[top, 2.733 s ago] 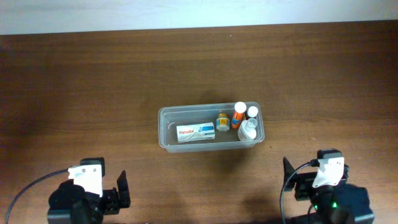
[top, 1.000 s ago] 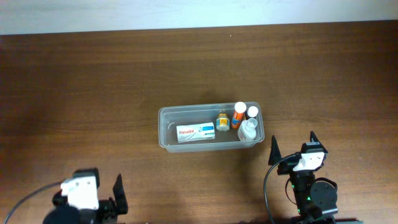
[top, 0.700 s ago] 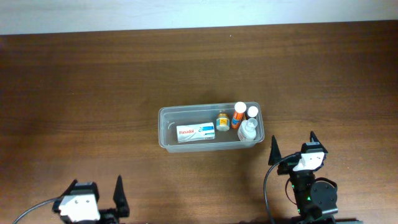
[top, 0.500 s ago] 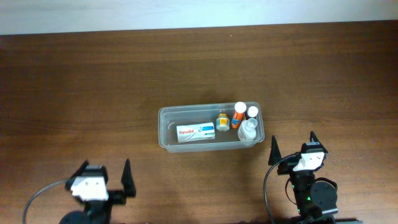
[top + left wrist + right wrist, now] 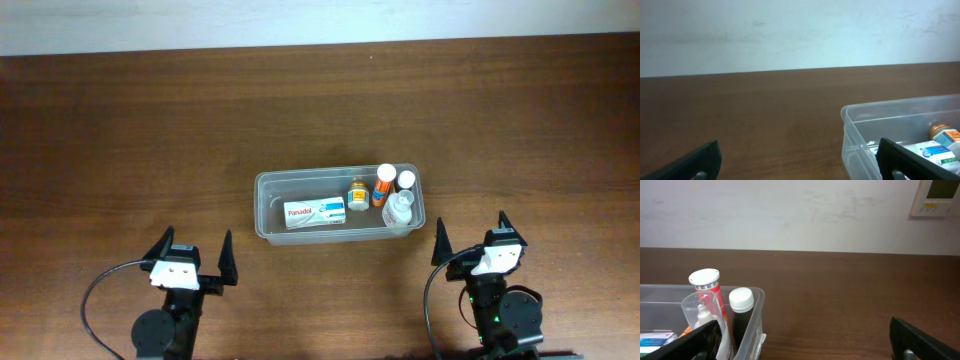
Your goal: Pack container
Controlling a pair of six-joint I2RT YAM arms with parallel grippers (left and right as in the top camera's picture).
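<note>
Change: the left tool (image 5: 193, 254) has come forward and rightward from the near-left corner of the counter (image 5: 120, 120); the right tool (image 5: 470, 234) holds the place it had a second ago.
Left tool: fingers spread wide, nothing between them, pointing to the left of the container and well short of it.
Right tool: fingers spread wide and bare, just in front of the container's right end.
Container: the clear container (image 5: 270, 200) lies lengthwise at the middle of the counter, touched by neither tool.
Contents: a Panadol box (image 5: 315, 212) lies flat at the centre; a small amber bottle (image 5: 357, 193), an orange tube (image 5: 384, 185), a dark white-capped bottle (image 5: 406, 180) and a clear bottle (image 5: 398, 210) crowd the right end.
Left wrist view: shows the container's left wall (image 5: 852, 135) edge-on and the Panadol box and amber bottle inside it.
Right wrist view: shows the tube (image 5: 707, 287) and dark bottle (image 5: 741, 310) standing upright above the rim, plus a wall panel (image 5: 937, 195) that the overhead view misses.
Open room: bare counter lies on all sides of the container, widest to the left, right and far side.
</note>
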